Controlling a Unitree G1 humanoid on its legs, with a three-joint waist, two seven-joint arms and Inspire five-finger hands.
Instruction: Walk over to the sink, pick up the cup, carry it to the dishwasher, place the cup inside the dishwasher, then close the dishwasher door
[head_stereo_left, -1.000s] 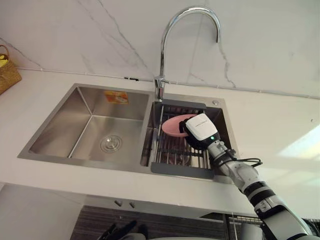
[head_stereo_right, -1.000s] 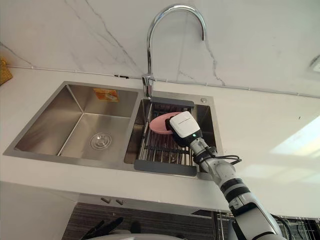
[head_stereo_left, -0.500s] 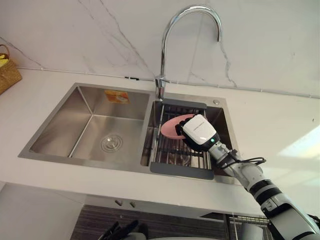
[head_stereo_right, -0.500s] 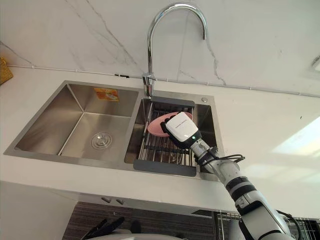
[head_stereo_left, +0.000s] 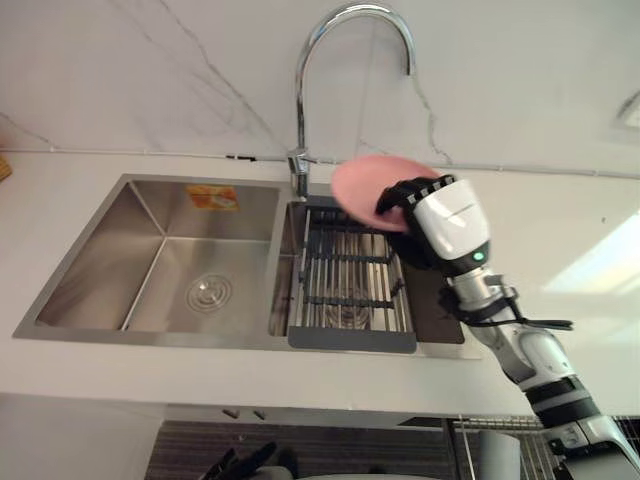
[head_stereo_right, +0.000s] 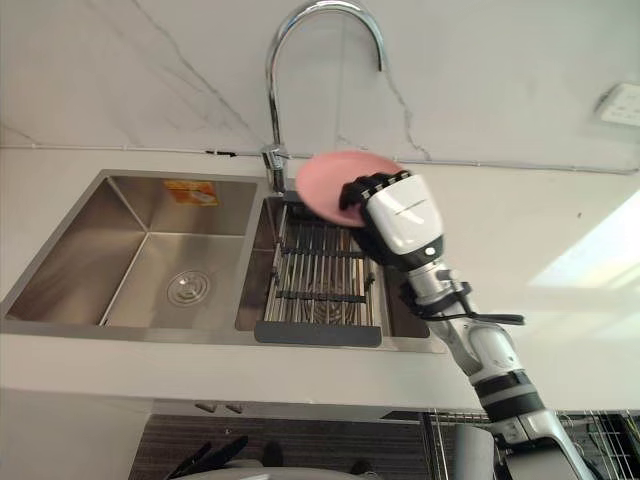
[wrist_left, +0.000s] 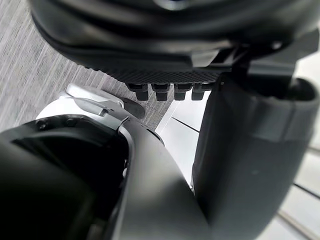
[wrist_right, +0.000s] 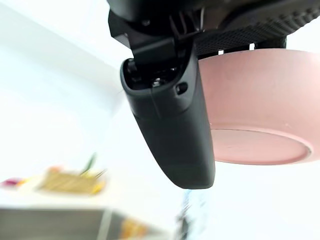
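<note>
Right hand (head_stereo_left: 440, 225) closed round the pink cup (head_stereo_left: 362, 188), clear above the sink (head_stereo_left: 110, 250).
Fingers hook over the rim and the thumb lies against the wall. The cup juts out at 10 o'clock from the palm, over the drying rack (head_stereo_left: 345, 290) at its 6 o'clock, with the faucet (head_stereo_left: 298, 110) near its 9 o'clock. A leftward swing could clip the faucet, and this rim-only grip might let the cup slip. Left hand (wrist_left: 165, 70) hangs idle.

A white counter (head_stereo_left: 80, 365) holds a steel double sink (head_stereo_left: 150, 250), with a slatted rack (head_stereo_left: 345, 290) in its right basin.
</note>
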